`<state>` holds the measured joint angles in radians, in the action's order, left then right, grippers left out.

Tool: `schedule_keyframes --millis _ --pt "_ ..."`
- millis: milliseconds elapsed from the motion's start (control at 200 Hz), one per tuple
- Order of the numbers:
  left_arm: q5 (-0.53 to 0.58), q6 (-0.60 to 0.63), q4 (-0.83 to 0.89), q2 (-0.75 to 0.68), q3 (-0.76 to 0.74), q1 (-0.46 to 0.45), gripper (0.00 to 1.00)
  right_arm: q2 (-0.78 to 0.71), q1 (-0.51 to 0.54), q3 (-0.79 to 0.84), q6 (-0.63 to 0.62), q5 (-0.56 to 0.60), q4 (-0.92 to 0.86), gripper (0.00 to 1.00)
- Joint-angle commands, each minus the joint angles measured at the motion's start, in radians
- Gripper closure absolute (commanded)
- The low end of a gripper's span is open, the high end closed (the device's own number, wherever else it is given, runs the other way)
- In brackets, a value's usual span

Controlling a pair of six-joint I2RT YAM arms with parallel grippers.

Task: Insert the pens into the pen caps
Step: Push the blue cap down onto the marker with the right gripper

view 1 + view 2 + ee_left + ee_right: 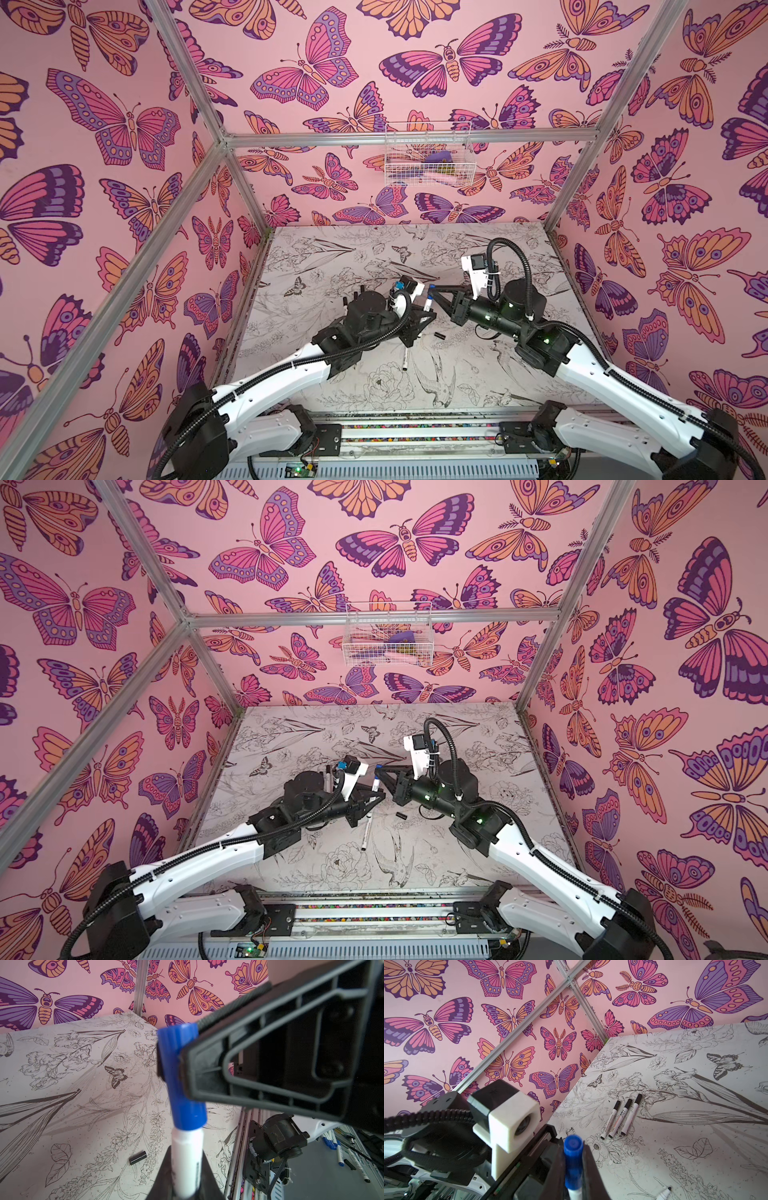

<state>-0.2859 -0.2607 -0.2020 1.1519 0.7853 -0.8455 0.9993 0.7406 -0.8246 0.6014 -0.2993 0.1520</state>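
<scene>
**Seating the blue cap on its pen, held in the air between both arms**

The left fingers [162, 1184] are clamped on the white barrel of the blue pen [187, 1157]. The right fingers [556, 1172] are pinched on the blue cap [172, 1059], which covers the pen's tip. Pen and cap share one long axis, running from the left grip up and away to the right grip, above the middle of the worktop [478, 374]. Any further push would likely need to run straight along that line.

Three capped black pens [620, 1118] lie side by side beyond the left arm. One uncapped pen [405, 359] lies on the flower-printed surface under the left arm, with a loose black cap [440, 333] near it, between the arms. Pink butterfly walls enclose the cell.
</scene>
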Motion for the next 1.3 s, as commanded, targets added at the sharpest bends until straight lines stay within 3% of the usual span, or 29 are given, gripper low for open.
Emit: schedule_keyframes --millis 0,280,431,521,661,836,1297 --pt "0.183 0.044 -0.114 0.003 0.059 0.029 1.0 -0.023 0.033 -0.037 -0.06 -0.223 -0.154 0.99" --pt "0.197 0.12 -0.181 0.011 0.014 0.015 1.0 -0.05 0.033 -0.064 -0.081 -0.152 -0.166 0.72" --pt "0.203 0.125 -0.31 0.041 -0.074 -0.006 1.0 -0.061 0.033 -0.11 -0.109 -0.102 -0.202 0.55" --pt "0.209 0.159 -0.366 0.049 -0.11 -0.028 1.0 -0.077 0.033 -0.135 -0.136 -0.048 -0.243 0.5" --pt "0.229 0.269 -0.464 0.032 -0.173 -0.08 1.0 -0.12 0.031 -0.146 -0.168 0.088 -0.268 0.49" --pt "0.242 0.271 -0.484 0.001 -0.215 -0.108 1.0 -0.079 0.032 -0.213 -0.214 0.163 -0.368 0.52" --pt "0.264 0.273 -0.484 -0.021 -0.225 -0.138 1.0 0.051 0.032 -0.246 -0.178 0.073 -0.305 0.67"
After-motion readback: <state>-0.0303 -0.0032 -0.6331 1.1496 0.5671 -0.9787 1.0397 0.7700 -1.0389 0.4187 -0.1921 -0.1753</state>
